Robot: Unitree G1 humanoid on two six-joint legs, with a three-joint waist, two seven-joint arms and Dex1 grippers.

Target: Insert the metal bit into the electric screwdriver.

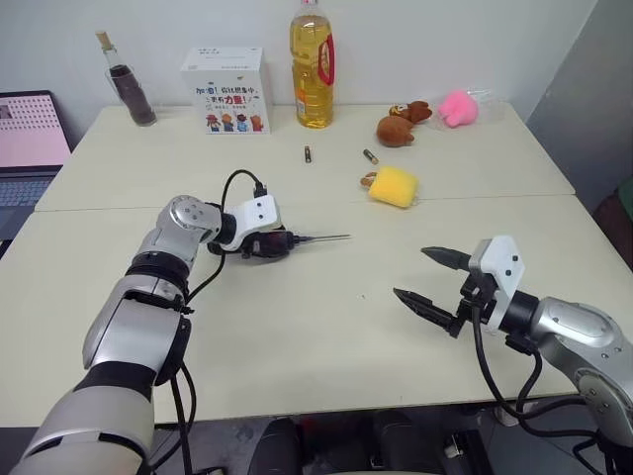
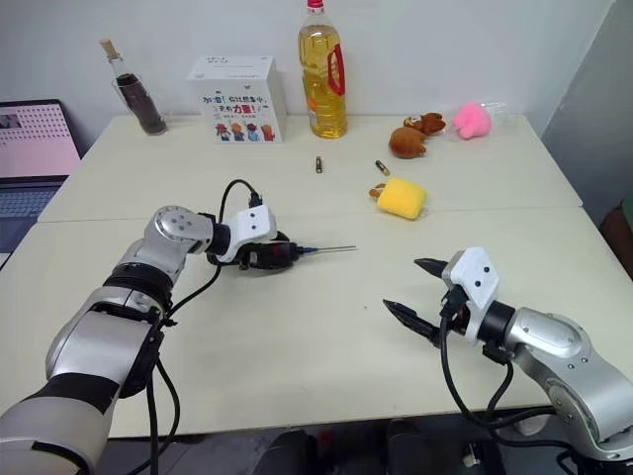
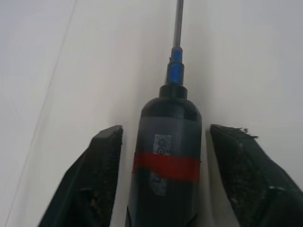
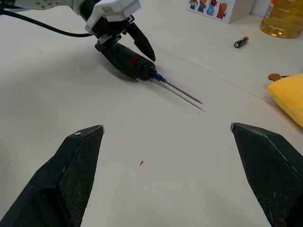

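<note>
The electric screwdriver (image 1: pixel 275 243), black with a red band and a blue tip, lies on the table left of centre. The thin metal bit (image 1: pixel 327 237) sticks out of that blue tip and points right, its far end resting at table level. My left gripper (image 3: pixel 169 133) straddles the screwdriver's body (image 3: pixel 168 142). Its fingers (image 3: pixel 102 161) stand open, with a gap to the tool on each side. At the front right, my right gripper (image 1: pixel 411 273) hovers open and empty, pointing toward the bit (image 4: pixel 184 93) from a distance.
Two small batteries (image 1: pixel 308 153) (image 1: pixel 370 156) lie behind the screwdriver. A yellow plush (image 1: pixel 393 185) sits nearby, with an oil bottle (image 1: pixel 312 64), white box (image 1: pixel 226 89), glass bottle (image 1: pixel 129 84), brown and pink toys (image 1: pixel 401 124) at the back. A laptop (image 1: pixel 30 134) is far left.
</note>
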